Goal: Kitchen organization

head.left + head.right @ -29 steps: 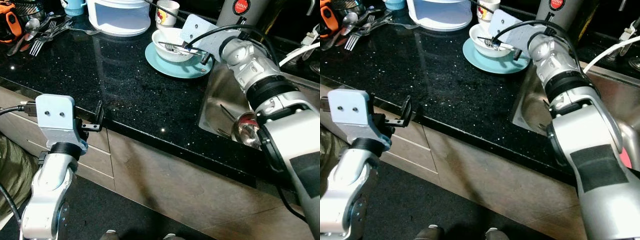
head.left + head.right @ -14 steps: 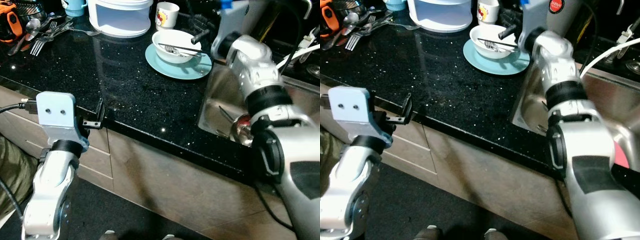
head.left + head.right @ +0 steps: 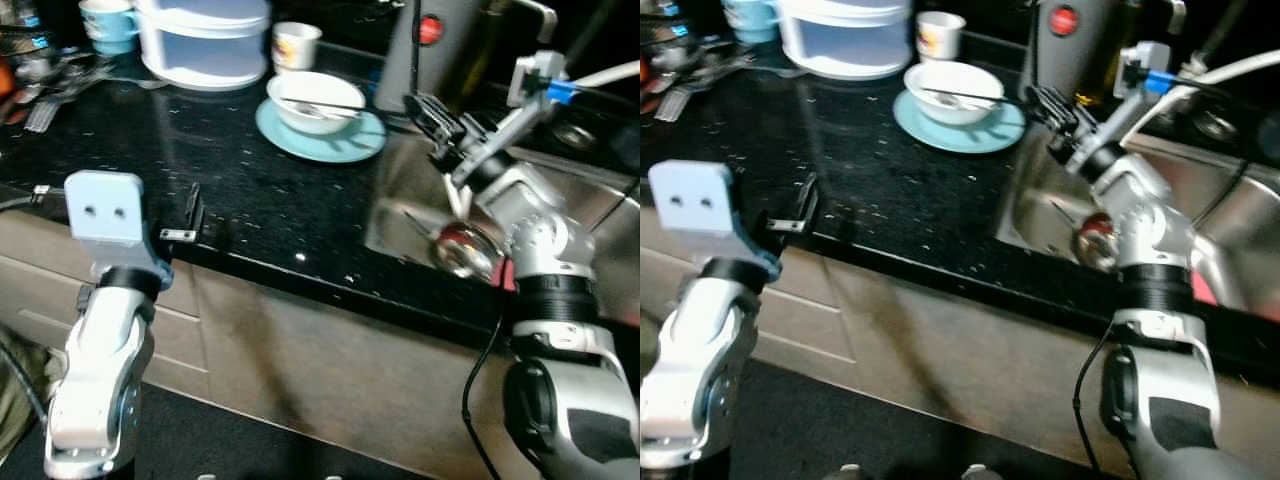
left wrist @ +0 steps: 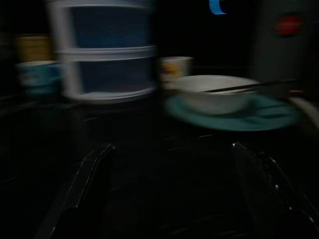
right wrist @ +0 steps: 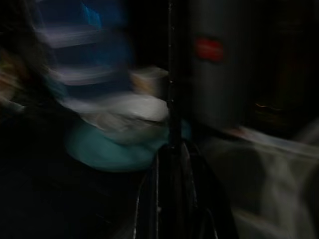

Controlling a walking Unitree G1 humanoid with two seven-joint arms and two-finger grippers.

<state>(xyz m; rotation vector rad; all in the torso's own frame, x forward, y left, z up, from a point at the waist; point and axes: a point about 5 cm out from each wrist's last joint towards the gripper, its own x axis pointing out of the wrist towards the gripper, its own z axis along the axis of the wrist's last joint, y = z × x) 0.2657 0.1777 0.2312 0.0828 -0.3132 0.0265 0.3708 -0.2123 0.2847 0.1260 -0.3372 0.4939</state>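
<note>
Speckled black countertop point(image 3: 200, 150); left tool point(image 3: 192, 215) agape, empty; right tool point(image 3: 425, 118) unclear.

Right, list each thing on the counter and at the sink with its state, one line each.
White bowl: upright on the teal plate, utensil lying across its rim.
Teal plate: flat on the black counter.
Small cup: upright behind the bowl.
Left tool: open, at the counter's front edge, holding nothing.
Right tool: raised beside the sink, blurred.

White bowl point(image 4: 215, 93) on teal plate point(image 4: 269, 118) — blurred.
</note>
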